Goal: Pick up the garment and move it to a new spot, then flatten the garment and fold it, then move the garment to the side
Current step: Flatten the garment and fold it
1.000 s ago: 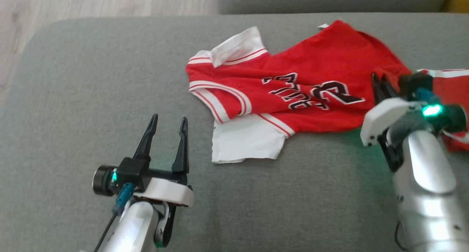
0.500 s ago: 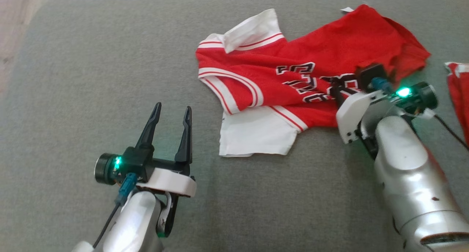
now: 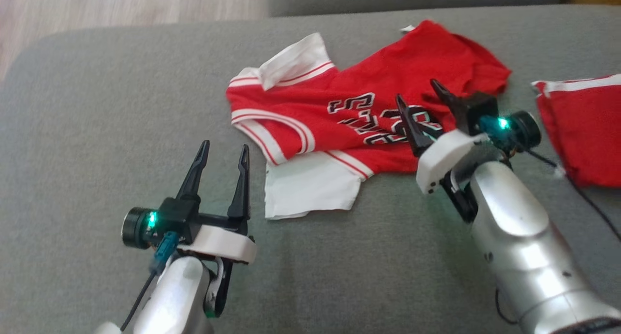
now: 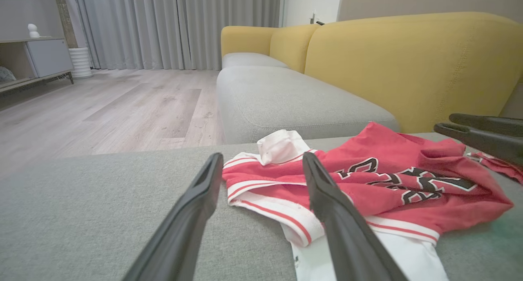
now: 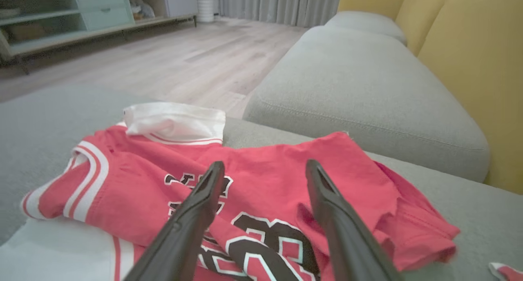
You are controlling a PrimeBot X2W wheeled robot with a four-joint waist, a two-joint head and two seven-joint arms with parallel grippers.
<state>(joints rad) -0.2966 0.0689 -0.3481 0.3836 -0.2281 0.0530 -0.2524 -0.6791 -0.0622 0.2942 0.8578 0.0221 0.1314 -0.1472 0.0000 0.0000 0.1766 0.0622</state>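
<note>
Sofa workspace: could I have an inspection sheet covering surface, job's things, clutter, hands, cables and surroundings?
Surface: grey sofa cushion, bare apart from the clothes.
Job's things: red and white jersey, crumpled, unfolded.
Clutter: second red cloth at the robot's right.
Hands: left hand open over bare cushion; right hand open over the jersey, holding nothing.
Cables: black cable trailing from the right wrist; thin cable under the left wrist.
Surroundings: wooden floor, yellow sofa back, grey curtains.
</note>
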